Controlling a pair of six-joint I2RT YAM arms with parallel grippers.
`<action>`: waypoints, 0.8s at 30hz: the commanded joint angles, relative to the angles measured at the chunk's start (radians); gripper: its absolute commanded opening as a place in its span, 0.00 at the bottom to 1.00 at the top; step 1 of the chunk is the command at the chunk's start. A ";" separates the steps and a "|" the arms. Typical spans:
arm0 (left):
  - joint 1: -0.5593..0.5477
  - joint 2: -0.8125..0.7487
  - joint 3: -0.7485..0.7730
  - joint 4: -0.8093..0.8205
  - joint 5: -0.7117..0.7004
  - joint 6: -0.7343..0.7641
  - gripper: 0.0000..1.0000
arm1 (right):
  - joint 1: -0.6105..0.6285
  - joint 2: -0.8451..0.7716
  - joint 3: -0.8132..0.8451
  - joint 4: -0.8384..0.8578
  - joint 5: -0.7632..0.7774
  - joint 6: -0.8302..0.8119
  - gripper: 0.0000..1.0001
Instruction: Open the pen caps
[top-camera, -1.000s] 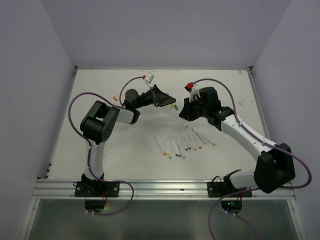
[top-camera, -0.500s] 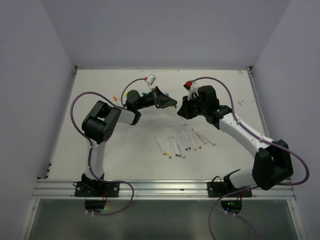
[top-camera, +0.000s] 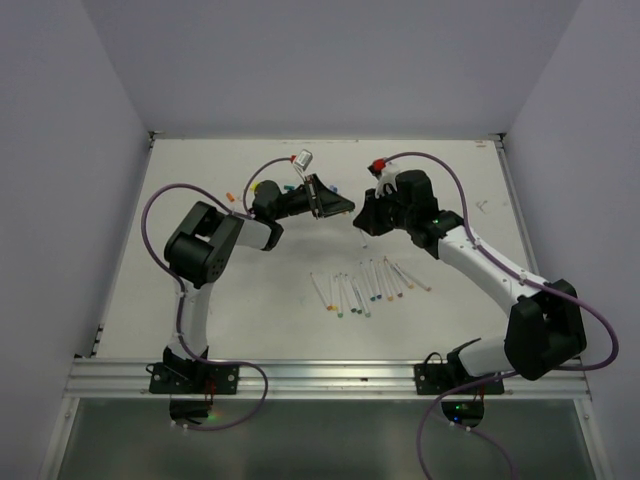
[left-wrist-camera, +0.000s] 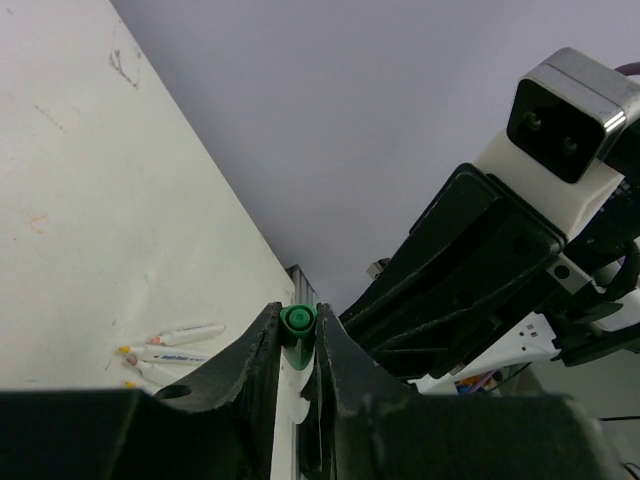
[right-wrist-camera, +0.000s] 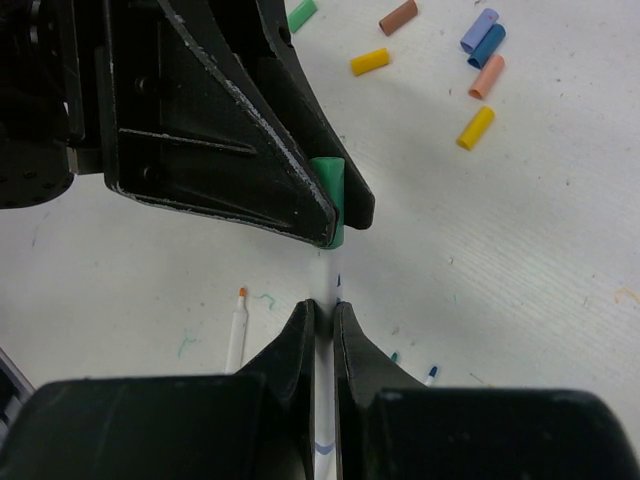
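My left gripper (left-wrist-camera: 298, 320) is shut on the green pen cap (left-wrist-camera: 297, 322) of a white pen held above the table. My right gripper (right-wrist-camera: 322, 312) is shut on the same pen's white barrel (right-wrist-camera: 325, 285), just below the green cap (right-wrist-camera: 333, 200). The cap is still seated on the barrel. In the top view the left gripper (top-camera: 343, 207) and right gripper (top-camera: 362, 220) meet tip to tip over the far middle of the table. Several other white pens (top-camera: 368, 285) lie in a row nearer the arms.
Loose pen caps lie on the table beyond the grippers: yellow (right-wrist-camera: 370, 62), brown (right-wrist-camera: 398, 17), blue and lilac (right-wrist-camera: 483, 30), peach (right-wrist-camera: 487, 77), yellow (right-wrist-camera: 475, 127). An uncapped orange-tipped pen (right-wrist-camera: 237, 335) lies under the right gripper. Purple cables loop off both arms.
The right gripper has moved only slightly to meet the left gripper. The gap between them has closed and both now hold the same pen.
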 joint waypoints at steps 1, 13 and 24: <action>-0.011 -0.003 0.026 0.148 0.028 -0.018 0.19 | 0.005 0.004 0.028 0.051 0.014 0.012 0.00; -0.011 0.003 0.010 0.301 -0.010 -0.148 0.00 | 0.019 0.056 0.033 0.059 -0.027 0.017 0.28; 0.124 -0.004 0.206 -0.033 -0.226 0.008 0.00 | 0.114 -0.053 -0.123 -0.021 0.117 0.084 0.00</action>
